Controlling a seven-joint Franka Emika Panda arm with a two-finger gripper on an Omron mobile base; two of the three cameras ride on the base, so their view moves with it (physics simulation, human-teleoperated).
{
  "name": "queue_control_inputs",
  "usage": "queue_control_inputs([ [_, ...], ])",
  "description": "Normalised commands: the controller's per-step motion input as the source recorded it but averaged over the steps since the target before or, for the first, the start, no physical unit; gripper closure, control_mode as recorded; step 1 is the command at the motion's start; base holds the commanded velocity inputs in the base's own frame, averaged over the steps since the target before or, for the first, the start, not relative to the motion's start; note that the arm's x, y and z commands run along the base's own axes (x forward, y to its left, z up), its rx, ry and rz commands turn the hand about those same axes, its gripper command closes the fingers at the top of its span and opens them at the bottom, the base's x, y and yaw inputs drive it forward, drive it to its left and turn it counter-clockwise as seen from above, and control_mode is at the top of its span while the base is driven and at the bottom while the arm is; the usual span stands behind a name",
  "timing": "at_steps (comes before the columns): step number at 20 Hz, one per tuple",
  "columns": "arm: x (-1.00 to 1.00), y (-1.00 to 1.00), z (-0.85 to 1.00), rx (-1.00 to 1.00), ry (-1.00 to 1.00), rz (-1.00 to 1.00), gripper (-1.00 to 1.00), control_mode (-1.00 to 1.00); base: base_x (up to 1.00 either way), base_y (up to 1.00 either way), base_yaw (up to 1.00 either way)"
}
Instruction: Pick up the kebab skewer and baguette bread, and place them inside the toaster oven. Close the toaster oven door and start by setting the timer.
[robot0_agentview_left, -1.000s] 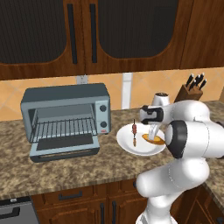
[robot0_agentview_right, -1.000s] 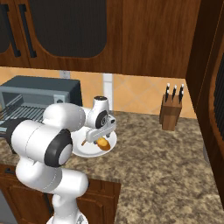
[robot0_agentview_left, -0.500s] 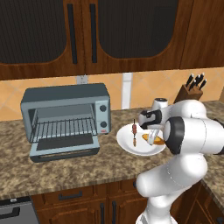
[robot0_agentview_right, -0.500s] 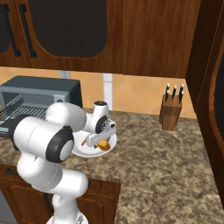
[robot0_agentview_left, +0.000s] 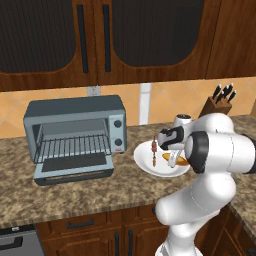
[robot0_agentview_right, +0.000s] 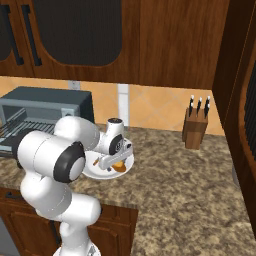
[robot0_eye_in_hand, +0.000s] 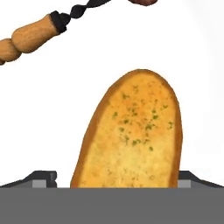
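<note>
A white plate (robot0_agentview_left: 145, 161) sat on the speckled granite counter (robot0_agentview_left: 75, 192) just right of the toaster oven (robot0_agentview_left: 75, 135), carrying both the kebab skewer (robot0_agentview_left: 154, 152) and the baguette bread (robot0_agentview_left: 181, 161). The skewer lay toward the plate's oven side, its reddish-brown meat at the far end; the golden loaf lay beside it, on the side away from the oven. In the hand view the bread (robot0_eye_in_hand: 133, 131) filled the middle of the frame, its herb-flecked top facing the camera, with the skewer's (robot0_eye_in_hand: 30, 37) turned wooden handle and dark twisted shaft apart from it at the upper left, on the bare white plate (robot0_eye_in_hand: 197, 65).

The gripper (robot0_agentview_left: 171, 159) hung low over the plate directly above the loaf, its jaws spread wide with one dark fingertip (robot0_eye_in_hand: 41, 178) on each side of the bread and nothing gripped. From the right base view, the gripper (robot0_agentview_right: 111, 162) showed over the same plate (robot0_agentview_right: 92, 172), partly masked by the arm.

The oven stood open, its wire rack (robot0_agentview_left: 75, 146) bare and the toaster oven door (robot0_agentview_left: 75, 169) dropped flat onto the counter. Two dark knobs (robot0_agentview_left: 118, 131) marked its right panel. Behind ran an orange tiled backsplash (robot0_agentview_left: 165, 102) with a wall outlet (robot0_agentview_left: 93, 90), dark wood cabinets (robot0_agentview_left: 100, 40) above, and a knife block (robot0_agentview_left: 218, 104) at the far right.
</note>
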Motion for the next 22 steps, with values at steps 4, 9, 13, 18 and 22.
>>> queue_control_inputs([
  [4,0.01,0.0,-0.09,0.0,0.0,0.0,1.0,-1.0,0.0,0.0,0.0],
  [9,0.0,0.0,-0.01,0.0,-0.01,0.0,1.0,-1.0,0.0,0.0,0.0],
  [13,0.0,0.0,0.08,0.0,0.0,0.0,1.0,-1.0,0.0,0.0,0.0],
  [18,-0.17,0.06,0.59,-0.03,-0.01,0.0,1.0,-1.0,0.0,0.0,0.0],
  [22,-0.36,0.04,0.72,-0.02,-0.03,0.0,1.0,-1.0,0.0,0.0,0.0],
])
